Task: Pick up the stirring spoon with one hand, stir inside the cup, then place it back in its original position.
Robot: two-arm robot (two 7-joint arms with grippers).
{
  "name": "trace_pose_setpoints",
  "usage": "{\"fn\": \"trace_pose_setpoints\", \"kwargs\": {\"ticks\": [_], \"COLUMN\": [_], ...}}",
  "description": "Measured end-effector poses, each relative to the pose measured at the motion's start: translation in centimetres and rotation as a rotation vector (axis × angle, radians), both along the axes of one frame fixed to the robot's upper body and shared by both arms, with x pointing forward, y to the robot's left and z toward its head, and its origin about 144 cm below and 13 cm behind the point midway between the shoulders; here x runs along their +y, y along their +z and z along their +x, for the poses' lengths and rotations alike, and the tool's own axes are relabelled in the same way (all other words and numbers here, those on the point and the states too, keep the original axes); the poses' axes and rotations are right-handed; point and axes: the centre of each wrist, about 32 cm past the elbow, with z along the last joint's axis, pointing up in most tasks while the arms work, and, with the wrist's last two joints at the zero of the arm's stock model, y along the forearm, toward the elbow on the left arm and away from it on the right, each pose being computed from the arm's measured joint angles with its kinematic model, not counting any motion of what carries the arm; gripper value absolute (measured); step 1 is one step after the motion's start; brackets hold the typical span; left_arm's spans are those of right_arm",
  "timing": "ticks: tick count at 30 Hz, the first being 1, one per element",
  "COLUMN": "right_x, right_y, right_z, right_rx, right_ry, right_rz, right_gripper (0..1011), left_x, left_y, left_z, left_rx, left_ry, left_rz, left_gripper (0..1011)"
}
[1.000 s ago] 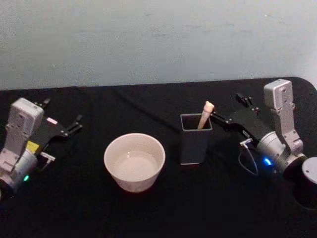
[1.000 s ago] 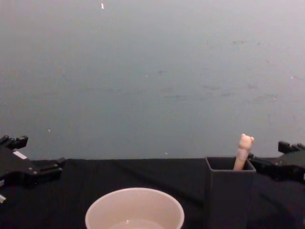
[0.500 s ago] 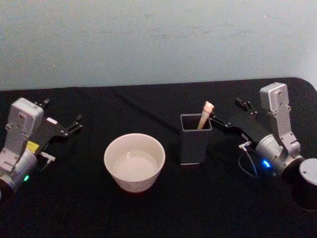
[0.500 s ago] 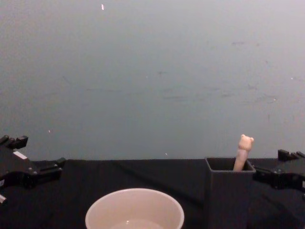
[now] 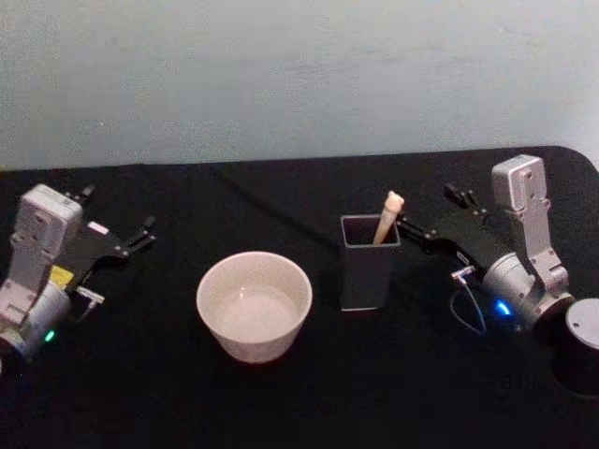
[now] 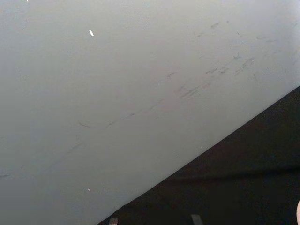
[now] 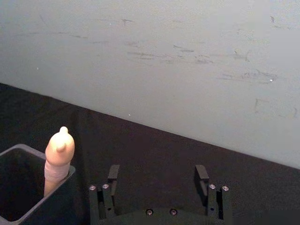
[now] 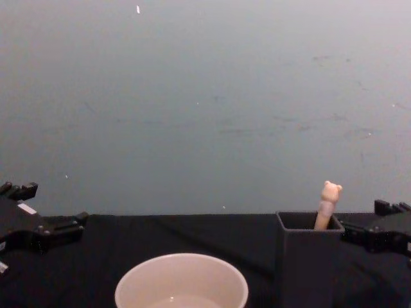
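While the stirring spoon (image 5: 387, 216) is standing untouched in the dark holder (image 5: 368, 267) — right of the cup (image 5: 254, 305) — the right gripper (image 5: 429, 214) is stationary beside it, jaws apart and empty; pickup looks imminent. Far left of the holder, the left gripper (image 5: 117, 223) is sitting parked, fingers apart.

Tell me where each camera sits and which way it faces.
Head: high, looking down at cup, holder, spoon; both grippers, left gripper, right gripper.
Chest: low, looking across the table; gripper tips at both edges.
Left wrist: faces wall and table edge.
Right wrist: open fingers beside the spoon.
Head, chest and right wrist share spoon and holder.
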Motion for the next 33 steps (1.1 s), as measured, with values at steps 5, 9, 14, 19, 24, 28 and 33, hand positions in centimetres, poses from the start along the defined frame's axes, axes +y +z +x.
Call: {"fn": "trace_pose_setpoints", "kwargs": {"ticks": [5,9,14,19,24,28,33], "right_x": [-0.01,-0.01,-0.01,-0.01,-0.01,-0.01,-0.01], "right_y": [0.00,0.02,0.03,0.03,0.03,0.03,0.03], "right_z": [-0.01,-0.01,-0.01,-0.01,-0.01,-0.01,-0.01], "right_rx": [-0.001,-0.002,-0.002,-0.002,-0.002,-0.002,-0.002], "right_ry": [0.000,0.000,-0.001,-0.001,-0.001,-0.001,-0.001], "right_rz": [0.000,0.001,0.001,0.002,0.002,0.002,0.002], "right_gripper": [1002,1002,1002,1002,1002,1002,1002], "left_x": [0.00,0.00,0.00,0.00,0.00,0.00,0.00], "left_y": [0.00,0.00,0.00,0.00,0.00,0.00,0.00], "left_z": [0.00,0.00,0.00,0.00,0.00,0.00,0.00], "left_rx": [0.000,0.000,0.000,0.000,0.000,0.000,0.000], "left_ry": [0.000,0.000,0.000,0.000,0.000,0.000,0.000], "left_rz": [0.000,0.000,0.000,0.000,0.000,0.000,0.000], "left_gripper": [1001,1001,1001,1001,1001,1001,1001]}}
